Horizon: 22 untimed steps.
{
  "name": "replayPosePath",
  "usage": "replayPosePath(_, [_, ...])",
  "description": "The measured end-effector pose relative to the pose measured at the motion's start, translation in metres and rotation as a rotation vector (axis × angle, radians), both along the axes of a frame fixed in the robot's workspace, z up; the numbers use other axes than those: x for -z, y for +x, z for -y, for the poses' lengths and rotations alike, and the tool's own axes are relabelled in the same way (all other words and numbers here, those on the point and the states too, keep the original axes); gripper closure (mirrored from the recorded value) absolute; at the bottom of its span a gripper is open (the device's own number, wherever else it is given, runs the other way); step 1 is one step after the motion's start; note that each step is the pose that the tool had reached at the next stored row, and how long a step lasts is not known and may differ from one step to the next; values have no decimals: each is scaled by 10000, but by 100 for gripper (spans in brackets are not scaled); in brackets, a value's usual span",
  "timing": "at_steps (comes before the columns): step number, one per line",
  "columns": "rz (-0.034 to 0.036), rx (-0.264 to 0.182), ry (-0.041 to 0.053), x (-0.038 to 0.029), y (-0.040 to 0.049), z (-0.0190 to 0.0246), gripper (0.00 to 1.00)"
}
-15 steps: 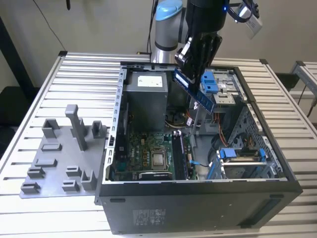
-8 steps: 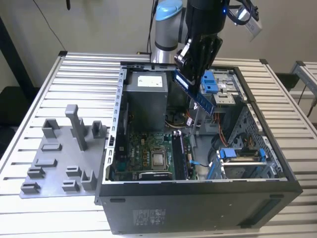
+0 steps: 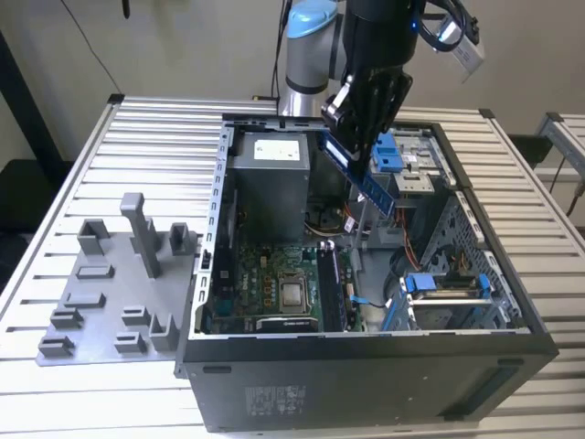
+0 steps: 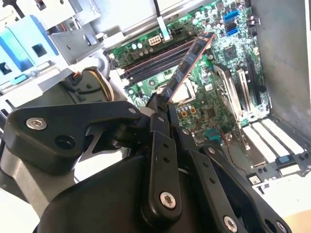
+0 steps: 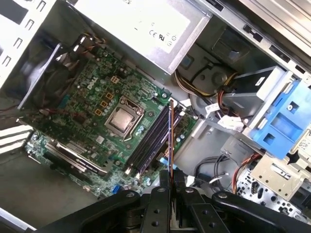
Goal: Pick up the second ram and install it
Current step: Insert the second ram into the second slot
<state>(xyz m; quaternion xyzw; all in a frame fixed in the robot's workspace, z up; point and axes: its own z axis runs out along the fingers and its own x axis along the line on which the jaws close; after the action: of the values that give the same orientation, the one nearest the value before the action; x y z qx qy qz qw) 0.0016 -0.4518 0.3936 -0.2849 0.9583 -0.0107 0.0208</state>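
Note:
My gripper [image 3: 353,137] is shut on the middle of the second ram [image 3: 370,186], a long dark stick with small chips. It hangs tilted in the air over the open computer case [image 3: 366,347], above the motherboard [image 3: 265,283]. In the second wrist view the ram [image 4: 187,63] sticks out from between the black fingers [image 4: 154,115] toward the black memory slots [image 4: 153,62]. The first wrist view shows the ram [image 5: 171,138] edge-on, beside the slots [image 5: 149,144] and apart from them, with the gripper [image 5: 171,178] closed on its middle.
A light-grey holder plate [image 3: 110,283] with upright blocks lies on the slatted table at the exterior view's left. Inside the case are the power supply [image 3: 270,174], the processor socket [image 3: 294,294], blue drive brackets [image 3: 388,151] and loose cables [image 5: 214,170].

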Motion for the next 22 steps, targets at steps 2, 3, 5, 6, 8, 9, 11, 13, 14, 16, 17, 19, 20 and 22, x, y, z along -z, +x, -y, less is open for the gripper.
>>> replayPosePath(2, [0, 130, 1, 4, 0, 8, 86])
replayPosePath(3, [0, 216, -1, 6, 0, 8, 86])
replayPosePath(5, [-1, 435, -2, 8, 0, 8, 86])
replayPosePath(6, [0, 577, -1, 11, 0, 8, 86])
replayPosePath(8, [0, 884, 0, 14, 0, 9, 86])
replayPosePath(9, [0, 1029, 0, 16, 0, 9, 86])
replayPosePath(11, [0, 1249, -1, 18, 0, 9, 86])
replayPosePath(13, [-14, 1392, -4, 20, 2, 9, 86])
replayPosePath(14, [-24, 1452, -7, 20, 4, 9, 86])
replayPosePath(16, [-56, 1570, -14, 22, 6, 9, 86])
replayPosePath(17, [-74, 1627, -19, 22, 7, 9, 86])
replayPosePath(19, [-104, 1734, -26, 23, 10, 9, 86])
replayPosePath(20, [-113, 1795, -28, 25, 10, 9, 86])
replayPosePath(22, [-114, 2021, -28, 29, 10, 9, 86])
